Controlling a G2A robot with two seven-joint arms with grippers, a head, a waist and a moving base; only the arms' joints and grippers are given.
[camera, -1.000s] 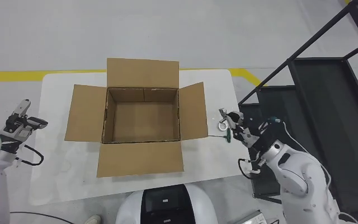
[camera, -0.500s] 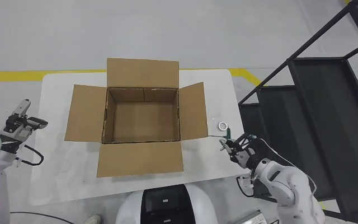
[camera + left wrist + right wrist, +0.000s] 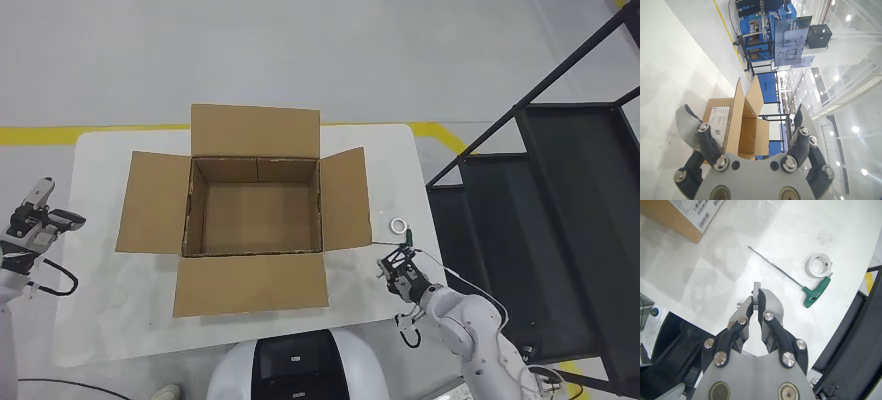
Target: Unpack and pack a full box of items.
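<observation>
**Ana:** Box [image 3: 255, 130] first: where is it?

**Ben:** In the middle of the white table [image 3: 110, 300], upright, with all four flaps folded outward. From above, its brown floor is in plain sight. The left wrist view shows a white label [image 3: 719, 119] stuck on an outer side.

**Ana:** And the right gripper [image 3: 757, 294]?

**Ben:** It is over the near right part of the table, just past the box's right flap. Its fingers are clenched on a small grey metal piece [image 3: 757, 285], which pokes out beyond the tips.

**Ana:** What lies near it?

**Ben:** A hex key [image 3: 815, 292] with a green T-handle lies flat on the table, a little farther from the robot than the gripper. Its thin shaft points towards the box. A pale metal ring [image 3: 818, 275] lies just beside one end of the handle, on the far side. I cannot tell whether the two touch. Neither touches the gripper.

**Ana:** The left gripper [image 3: 743, 113]?

**Ben:** It is well off to the left, beyond the table's left edge and well apart from the box. Its fingers are spread wide with nothing between them, and its wrist camera looks across the table at the box's left side.
</observation>
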